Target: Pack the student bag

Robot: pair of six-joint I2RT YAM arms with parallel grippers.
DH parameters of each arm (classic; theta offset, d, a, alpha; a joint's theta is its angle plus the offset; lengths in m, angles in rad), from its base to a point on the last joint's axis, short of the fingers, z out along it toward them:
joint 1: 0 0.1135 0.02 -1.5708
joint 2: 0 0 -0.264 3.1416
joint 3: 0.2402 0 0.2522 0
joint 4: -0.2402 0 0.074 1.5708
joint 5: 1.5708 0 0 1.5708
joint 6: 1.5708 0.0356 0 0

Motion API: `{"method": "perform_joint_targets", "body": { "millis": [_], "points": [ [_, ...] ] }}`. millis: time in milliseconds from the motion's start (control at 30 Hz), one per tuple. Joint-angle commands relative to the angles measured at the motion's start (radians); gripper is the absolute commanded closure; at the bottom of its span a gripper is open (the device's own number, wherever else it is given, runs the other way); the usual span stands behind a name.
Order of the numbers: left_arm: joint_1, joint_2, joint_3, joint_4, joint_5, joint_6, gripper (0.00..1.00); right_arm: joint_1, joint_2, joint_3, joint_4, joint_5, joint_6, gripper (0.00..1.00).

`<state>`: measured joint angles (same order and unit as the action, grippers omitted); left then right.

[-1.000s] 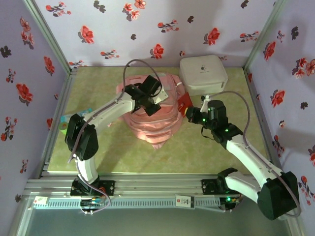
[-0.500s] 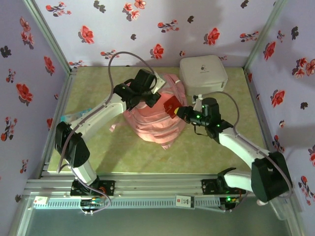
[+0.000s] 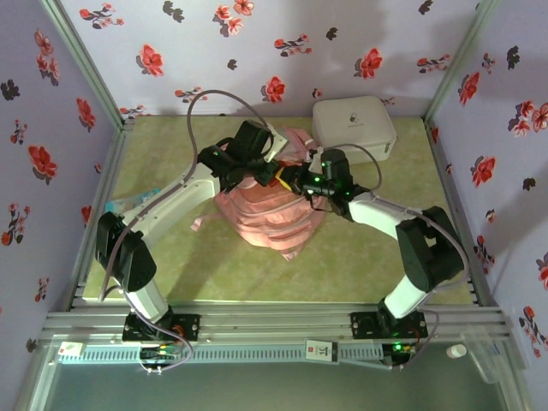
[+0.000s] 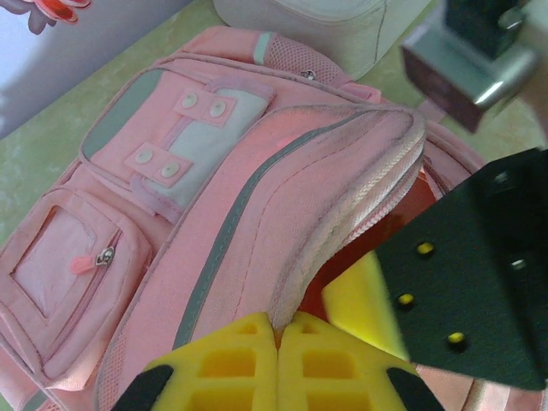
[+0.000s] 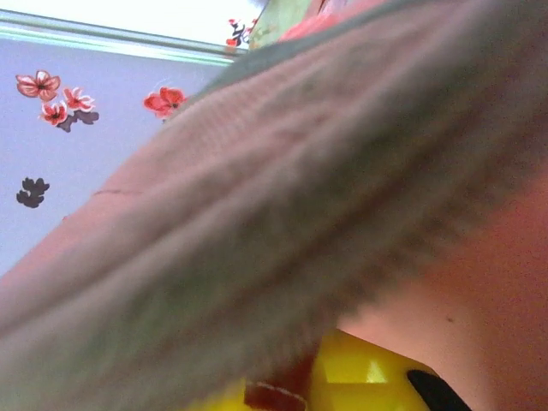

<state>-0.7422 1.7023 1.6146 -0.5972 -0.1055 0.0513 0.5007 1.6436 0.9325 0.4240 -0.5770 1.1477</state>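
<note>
Position check: student bag (image 3: 265,218) lying mid-table, front pockets up, near white hard case (image 3: 353,128) at the far right corner.

Left gripper (image 4: 276,342): yellow fingertips pressed together on the padded rim of the main compartment, pinching it. Judged purpose: lifting the rim to hold the mouth agape for the other arm.

Right gripper (image 3: 288,178): reaching in from the right, fingers under the raised flap, inside the mouth. From left wrist view: red item (image 4: 409,205) within the opening, just beside a yellow finger. Cannot tell whether clamped on it or released; right wrist view mostly blurred pink fabric close to the lens. Judged step: depositing red item in the main compartment.

Surface: pale green mottled table (image 3: 163,154), flat, matte. Small teal object (image 3: 116,207) at left edge, partly behind left arm, unidentified.

Enclosure: lilac walls (image 3: 342,34) with red and dark flower print on three sides; aluminium rail (image 3: 257,330) along near edge, carrying both arm bases.
</note>
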Motion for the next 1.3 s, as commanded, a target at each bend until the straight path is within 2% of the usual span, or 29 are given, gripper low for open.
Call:
{"method": "perform_joint_targets", "body": {
  "millis": [0,167,333,467,567,800,933,1033,1167,1267],
  "points": [
    [0.003,-0.037,0.022,0.107,-0.014,-0.05,1.0,0.01,0.028,0.032,0.091,-0.003,0.033,0.85],
    [0.006,-0.029,0.023,0.101,-0.012,-0.057,1.0,0.002,0.021,0.041,-0.024,0.101,-0.065,0.67],
    [0.007,-0.015,0.022,0.082,-0.002,-0.068,1.0,-0.024,-0.084,-0.007,-0.097,0.182,-0.122,0.54],
    [0.01,-0.004,0.02,0.075,0.022,-0.077,1.0,-0.061,-0.188,-0.091,-0.091,0.224,-0.114,0.53],
    [0.012,0.0,0.019,0.067,0.026,-0.077,0.95,-0.077,-0.272,-0.15,-0.136,0.278,-0.133,0.52],
    [0.012,-0.02,-0.002,0.045,0.049,-0.146,0.75,-0.093,-0.403,-0.158,-0.37,0.413,-0.285,0.5],
    [0.025,-0.055,-0.024,0.014,0.08,-0.202,0.44,-0.095,-0.43,-0.137,-0.45,0.456,-0.346,0.49],
    [0.05,-0.103,-0.076,0.018,0.09,-0.261,0.29,-0.096,-0.441,-0.136,-0.458,0.478,-0.369,0.46],
    [0.12,-0.175,-0.2,0.066,0.093,-0.359,0.19,-0.095,-0.41,-0.127,-0.463,0.456,-0.38,0.42],
    [0.209,-0.2,-0.297,0.1,0.122,-0.471,0.18,-0.094,-0.349,-0.104,-0.466,0.386,-0.39,0.39]
  ]
}}
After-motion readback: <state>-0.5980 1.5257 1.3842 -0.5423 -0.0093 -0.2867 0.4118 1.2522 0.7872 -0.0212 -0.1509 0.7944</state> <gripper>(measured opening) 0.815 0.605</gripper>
